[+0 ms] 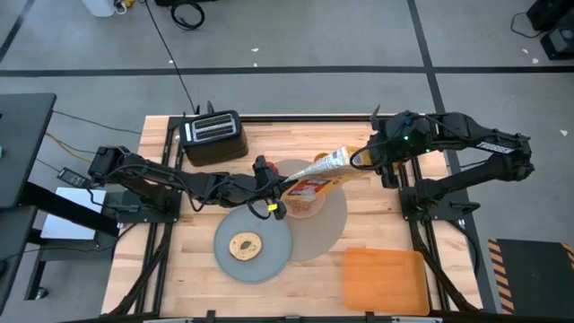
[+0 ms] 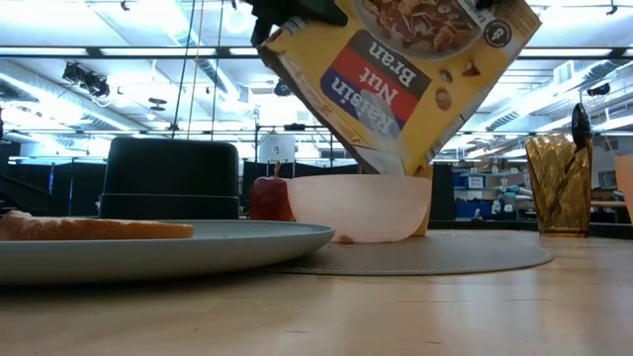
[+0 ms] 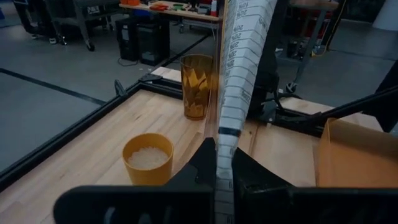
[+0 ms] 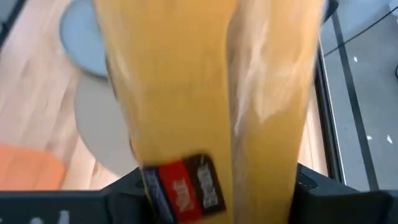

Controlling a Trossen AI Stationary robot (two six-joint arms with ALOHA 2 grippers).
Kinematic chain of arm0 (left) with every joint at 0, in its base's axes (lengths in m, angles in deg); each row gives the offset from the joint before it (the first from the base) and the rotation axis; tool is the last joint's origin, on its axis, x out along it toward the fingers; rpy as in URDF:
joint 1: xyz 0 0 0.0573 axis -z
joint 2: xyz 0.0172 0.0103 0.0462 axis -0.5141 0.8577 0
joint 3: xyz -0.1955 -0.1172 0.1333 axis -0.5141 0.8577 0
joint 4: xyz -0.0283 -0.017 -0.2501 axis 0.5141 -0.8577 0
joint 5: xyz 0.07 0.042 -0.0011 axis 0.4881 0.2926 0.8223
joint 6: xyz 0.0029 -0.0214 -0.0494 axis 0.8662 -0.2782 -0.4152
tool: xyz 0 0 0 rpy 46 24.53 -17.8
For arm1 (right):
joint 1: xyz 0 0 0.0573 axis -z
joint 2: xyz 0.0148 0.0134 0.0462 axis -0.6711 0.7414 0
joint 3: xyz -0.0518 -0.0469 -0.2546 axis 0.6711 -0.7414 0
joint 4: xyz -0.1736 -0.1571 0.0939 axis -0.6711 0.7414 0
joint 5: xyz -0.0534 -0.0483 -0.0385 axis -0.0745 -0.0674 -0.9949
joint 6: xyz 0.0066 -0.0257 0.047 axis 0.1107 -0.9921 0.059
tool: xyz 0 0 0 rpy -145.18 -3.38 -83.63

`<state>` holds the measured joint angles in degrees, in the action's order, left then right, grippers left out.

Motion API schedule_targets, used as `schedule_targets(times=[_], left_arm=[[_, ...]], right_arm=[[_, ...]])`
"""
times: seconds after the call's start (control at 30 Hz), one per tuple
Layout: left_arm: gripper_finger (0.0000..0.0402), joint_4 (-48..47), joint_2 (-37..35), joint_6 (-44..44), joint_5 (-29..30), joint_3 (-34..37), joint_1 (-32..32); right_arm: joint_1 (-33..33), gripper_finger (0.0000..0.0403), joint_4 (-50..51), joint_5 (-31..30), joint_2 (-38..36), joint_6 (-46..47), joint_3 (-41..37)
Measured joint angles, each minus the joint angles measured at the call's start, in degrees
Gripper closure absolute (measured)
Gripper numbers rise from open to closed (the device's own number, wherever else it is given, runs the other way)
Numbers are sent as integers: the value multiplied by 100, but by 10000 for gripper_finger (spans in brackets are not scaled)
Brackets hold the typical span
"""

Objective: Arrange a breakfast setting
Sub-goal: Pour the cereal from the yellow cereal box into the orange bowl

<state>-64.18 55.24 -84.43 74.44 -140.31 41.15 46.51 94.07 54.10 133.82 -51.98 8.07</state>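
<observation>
Left gripper: clamped on the lower edge of the cereal box, near the middle of the surface; the left wrist view shows the box's narrow side pinched between its fingers.
Right gripper: part open around the upper end of the same box, to the right and farther back; the right wrist view shows the yellow carton filling the gap between its fingers.
Cereal box: held by both arms, tilted with its low end over the pink bowl.
Pink bowl: on the taupe mat, right of centre; whether cereal is in it I cannot tell.
Red apple: just beside the bowl, on its left in the low view.
Grey plate: near-left of the bowl, overlapping the mat's edge, with the bagel on it.
Orange cup: on the wood, apart from the bowl, holding something pale.
Amber glass: upright farther along the surface.
Toaster: far left corner.
Orange board: near right corner.
Step in hand: likely pouring cereal into the bowl.
Next move: probably tip further or right the box, both arms moving together so the carton does not twist or knock the bowl.
</observation>
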Motion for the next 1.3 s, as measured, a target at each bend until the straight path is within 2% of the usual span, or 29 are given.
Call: schedule_targets(times=[0.27, 0.53, 0.93, 1.03, 1.1, 1.2, 1.3], left_arm=[[393, -137, 7, -21, -24, 2, -4], [393, -220, 15, -22, -5, 11, -2], [393, -518, -108, 53, -22, 17, -2], [393, -513, -114, 56, -4, 17, -4], [393, -507, -142, 55, -8, 15, -4], [393, -567, -154, 95, -7, 19, -16], [393, -537, -170, 97, 3, 17, -17]], right_arm=[[-7, 211, -1038, 404, 31, 247, -87], [-9, 211, -1719, 461, 142, 332, -87], [-47, 211, -2035, 710, 361, 233, -87], [-40, 211, -2142, 482, 344, 370, -87], [-58, 211, -2291, 764, 344, 265, -86], [-50, 211, -2157, 369, 341, 232, -87], [-35, 211, -2210, 624, 337, 56, -83]])
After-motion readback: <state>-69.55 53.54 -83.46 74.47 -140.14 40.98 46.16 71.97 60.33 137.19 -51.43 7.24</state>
